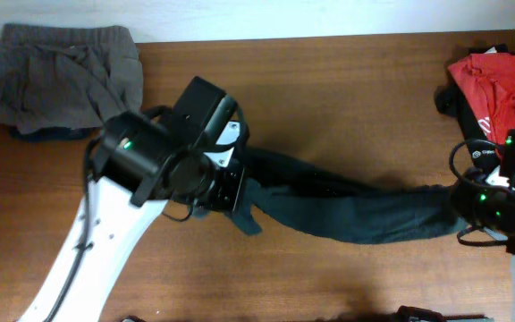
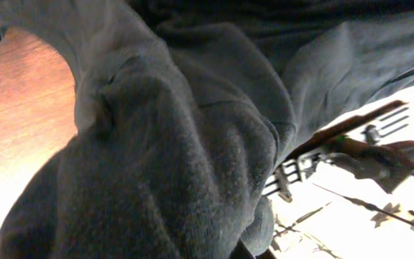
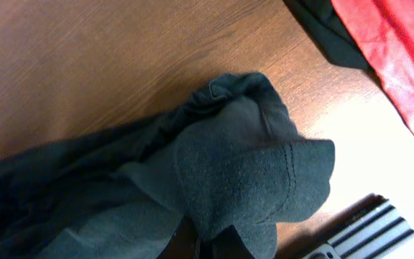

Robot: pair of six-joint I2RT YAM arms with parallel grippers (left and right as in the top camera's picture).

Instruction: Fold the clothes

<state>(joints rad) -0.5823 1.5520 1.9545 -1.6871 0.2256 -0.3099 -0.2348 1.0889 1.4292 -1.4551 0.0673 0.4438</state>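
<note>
While left gripper (image 1: 228, 191) and right gripper (image 1: 462, 204) are clamping its ends tight, black shirt (image 1: 347, 213) is spanning between, likely for flattening.

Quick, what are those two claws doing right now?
Left gripper: closed, holding the stretched black cloth garment.
Right gripper: closed, holding the black cloth garment's other end.

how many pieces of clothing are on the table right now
3: grey garment at the top left, black garment stretched across the middle, red T-shirt at the top right. Dark fabric under the red one may be a fourth.
</note>
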